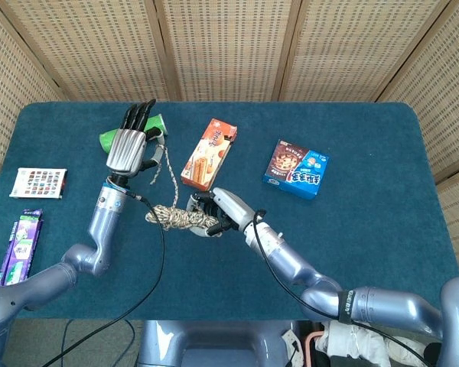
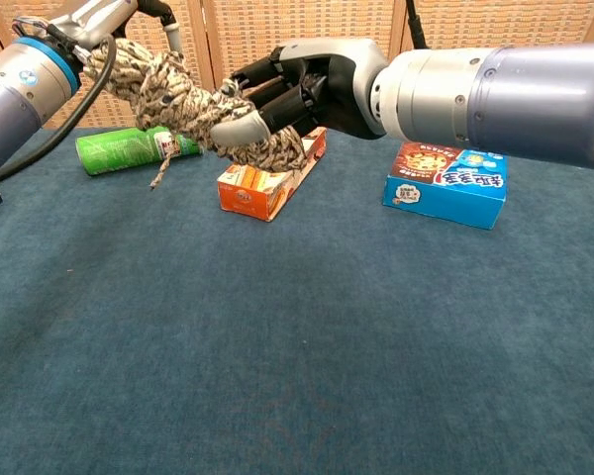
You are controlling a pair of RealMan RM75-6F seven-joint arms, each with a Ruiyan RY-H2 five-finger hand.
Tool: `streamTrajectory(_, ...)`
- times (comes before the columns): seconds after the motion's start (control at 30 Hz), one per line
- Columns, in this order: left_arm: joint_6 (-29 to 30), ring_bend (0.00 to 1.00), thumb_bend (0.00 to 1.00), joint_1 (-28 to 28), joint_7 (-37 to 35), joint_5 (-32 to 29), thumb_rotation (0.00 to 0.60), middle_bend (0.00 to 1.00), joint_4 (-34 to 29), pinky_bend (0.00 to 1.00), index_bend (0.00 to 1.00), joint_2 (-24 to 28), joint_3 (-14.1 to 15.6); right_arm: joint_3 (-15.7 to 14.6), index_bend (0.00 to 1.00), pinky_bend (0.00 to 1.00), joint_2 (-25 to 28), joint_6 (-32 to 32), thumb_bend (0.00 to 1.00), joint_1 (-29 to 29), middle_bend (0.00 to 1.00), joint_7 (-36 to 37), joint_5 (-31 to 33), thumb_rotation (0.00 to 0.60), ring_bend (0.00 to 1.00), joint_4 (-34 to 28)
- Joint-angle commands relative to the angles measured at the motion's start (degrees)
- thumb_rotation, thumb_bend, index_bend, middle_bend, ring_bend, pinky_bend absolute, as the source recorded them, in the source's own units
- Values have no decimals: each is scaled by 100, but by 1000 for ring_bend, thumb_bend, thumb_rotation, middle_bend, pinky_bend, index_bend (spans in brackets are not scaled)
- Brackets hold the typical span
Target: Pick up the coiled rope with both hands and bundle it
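The blue desk (image 1: 382,222) carries an orange box (image 1: 209,153). Just in front of that box, lifted clear of the desk, hangs the coiled rope (image 1: 180,218). The right hand (image 1: 223,210) grips the coil's near end. Left of the box, the left hand (image 1: 129,147) pinches the rope's loose strand, its other fingers extended.
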Motion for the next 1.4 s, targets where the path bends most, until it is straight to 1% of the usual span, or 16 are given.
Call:
streamTrajectory(0.03, 104, 0, 611, 67, -171, 206, 600, 0, 189, 0, 846, -84, 177, 49, 701, 643, -9, 100, 801, 45, 743, -58, 227, 600, 617, -40)
streamTrajectory(0.07, 194, 0, 611, 122, -198, 348, 600, 0, 279, 0, 846, -114, 315, 117, 701, 643, -37, 179, 801, 44, 743, -13, 469, 600, 617, -68)
streamTrajectory(0.13, 362, 0, 611, 201, -316, 563, 600, 0, 503, 0, 846, -191, 499, 184, 701, 644, -64, 337, 801, 101, 743, -104, 905, 600, 617, -136)
streamTrajectory(0.23, 502, 0, 610, 275, -531, 703, 600, 0, 746, 0, 846, -298, 611, 236, 701, 644, -61, 508, 801, 186, 743, -265, 1375, 600, 617, -221)
streamTrajectory(0.43, 608, 0, 611, 341, -774, 843, 600, 0, 1068, 0, 846, -374, 709, 294, 701, 644, -84, 774, 802, 292, 743, -505, 1755, 600, 617, -255)
streamTrajectory(0.63, 861, 0, 611, 443, -862, 1156, 600, 0, 1228, 0, 846, -384, 959, 382, 701, 644, -113, 959, 802, 378, 743, -658, 2091, 600, 617, -244)
streamTrajectory(0.8, 1208, 0, 611, 511, -807, 1499, 600, 0, 1331, 0, 846, -379, 1197, 439, 701, 644, -262, 1382, 802, 555, 743, -1029, 2612, 600, 617, -176)
streamTrajectory(0.93, 1524, 0, 611, 517, -596, 1806, 600, 0, 1494, 0, 846, -353, 1380, 478, 701, 648, -389, 1756, 803, 727, 743, -1426, 2982, 600, 617, -102)
streamTrajectory(1.03, 1675, 0, 611, 522, -516, 1937, 600, 0, 1564, 0, 846, -346, 1458, 521, 701, 661, -477, 2006, 803, 828, 743, -1658, 3165, 600, 617, -57)
streamTrajectory(1.13, 1988, 0, 611, 537, -362, 2202, 600, 0, 1669, 0, 846, -304, 1619, 582, 701, 676, -628, 2433, 803, 1021, 743, -2117, 3506, 600, 617, 66)
streamTrajectory(1.3, 2339, 0, 610, 522, -204, 2510, 600, 0, 1680, 0, 846, -201, 1793, 642, 701, 694, -901, 2986, 804, 1268, 743, -2780, 3788, 600, 617, 303)
streamTrajectory(1.4, 2505, 0, 610, 448, 8, 2678, 600, 0, 1601, 0, 846, -119, 1847, 669, 701, 713, -1091, 3258, 810, 1394, 743, -3085, 3784, 600, 617, 506)
